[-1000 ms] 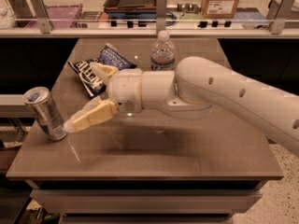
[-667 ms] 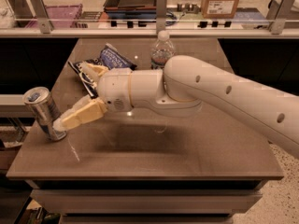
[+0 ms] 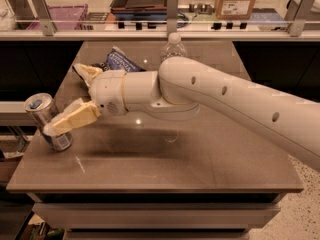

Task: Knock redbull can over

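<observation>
The redbull can (image 3: 44,115) is a slim silver can with blue patches at the left edge of the table (image 3: 200,164). It stands upright, its base still on the table. My gripper (image 3: 63,100) is right beside it, with its fingers spread wide. The lower finger (image 3: 72,120) passes in front of the can's right side. The upper finger (image 3: 88,73) points back toward the chip bag and touches nothing of the can. The can's lower right side is hidden behind the finger.
A blue chip bag (image 3: 117,61) lies at the back left of the table, behind the gripper. A clear water bottle (image 3: 173,47) stands behind my arm (image 3: 235,101). A glass-fronted counter (image 3: 165,26) with trays and a box runs along the back.
My arm has swept to the left. The lower finger has moved further in front of the can, and the can still stands upright at the table edge.
</observation>
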